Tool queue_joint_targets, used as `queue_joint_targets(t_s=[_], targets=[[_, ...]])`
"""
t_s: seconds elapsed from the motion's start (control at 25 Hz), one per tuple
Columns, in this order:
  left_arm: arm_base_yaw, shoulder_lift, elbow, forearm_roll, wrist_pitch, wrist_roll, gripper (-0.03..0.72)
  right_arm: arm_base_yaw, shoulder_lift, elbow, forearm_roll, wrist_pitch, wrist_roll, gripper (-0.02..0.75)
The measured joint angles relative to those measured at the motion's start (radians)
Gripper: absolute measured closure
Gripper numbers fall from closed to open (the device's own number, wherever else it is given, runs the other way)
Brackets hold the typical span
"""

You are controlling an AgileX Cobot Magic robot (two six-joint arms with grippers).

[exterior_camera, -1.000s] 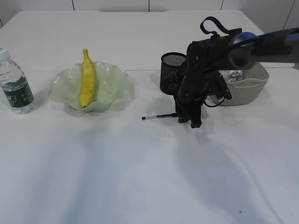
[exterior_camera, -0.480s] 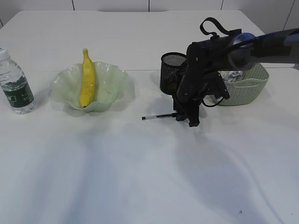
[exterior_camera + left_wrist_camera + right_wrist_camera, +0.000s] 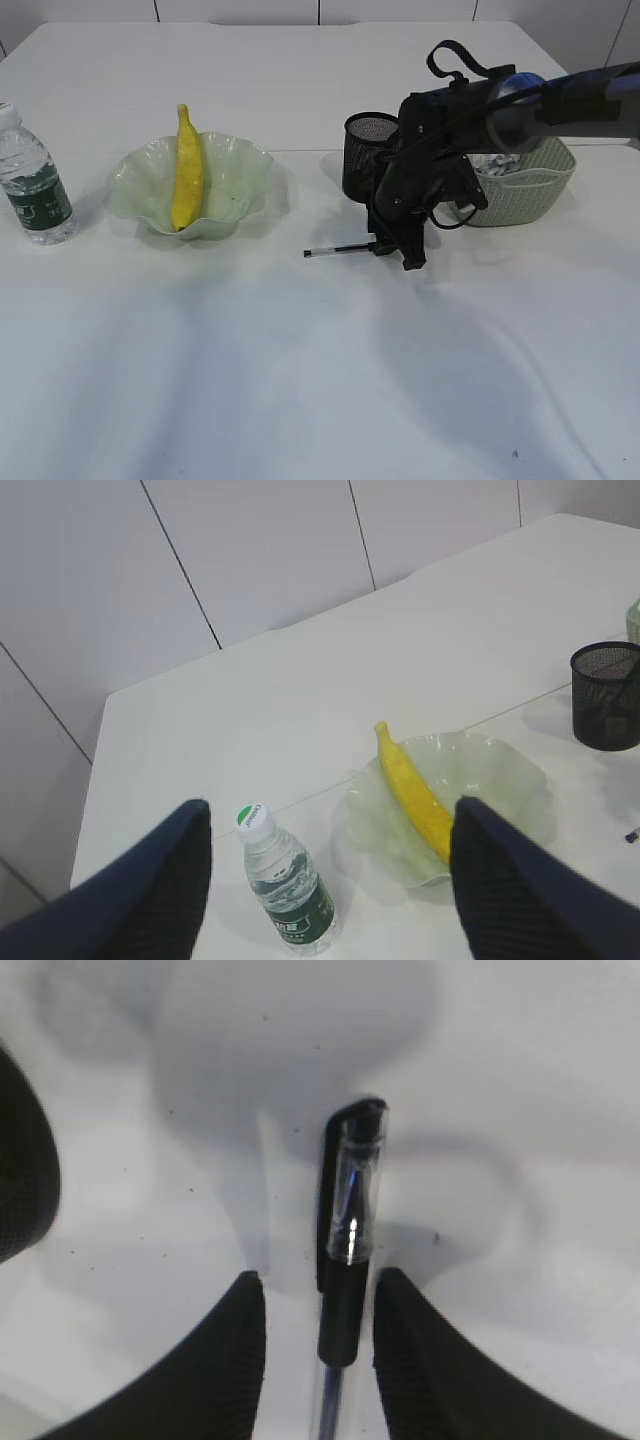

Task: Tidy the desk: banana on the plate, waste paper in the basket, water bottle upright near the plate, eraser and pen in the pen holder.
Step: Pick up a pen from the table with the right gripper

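The pen (image 3: pixel 338 250) lies flat on the desk (image 3: pixel 300 380), in front of the black mesh pen holder (image 3: pixel 362 155). My right gripper (image 3: pixel 398 255) stands over the pen's capped end, pointing down. In the right wrist view the pen (image 3: pixel 350 1220) lies between the open fingers (image 3: pixel 215 1360), with a gap on each side. The banana (image 3: pixel 187 170) rests in the plate (image 3: pixel 255 160). The water bottle (image 3: pixel 33 180) stands upright left of the plate. Waste paper (image 3: pixel 497 160) sits in the basket (image 3: pixel 530 190). My left gripper (image 3: pixel 330 805) is open high over the desk's near side, pointing toward the bottle (image 3: pixel 285 890) and plate, and holds nothing. The eraser is out of view.
The right arm reaches in from the right, passing in front of the basket and beside the pen holder. The left wrist view also shows the plate (image 3: pixel 510 780) and the pen holder (image 3: pixel 607 695). White wall panels rise behind the desk's far edge.
My right gripper has shifted slightly left and away from the camera over the pen's end. The pen and the other things have not moved.
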Motion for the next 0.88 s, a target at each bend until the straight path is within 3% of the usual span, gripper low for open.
queue_joint_targets(t_s=[0.88], targets=[[0.000,0.000,0.000,-0.035,0.005,0.000,0.160,-0.009,0.000,-0.006,0.061,0.098,0.002,0.454]])
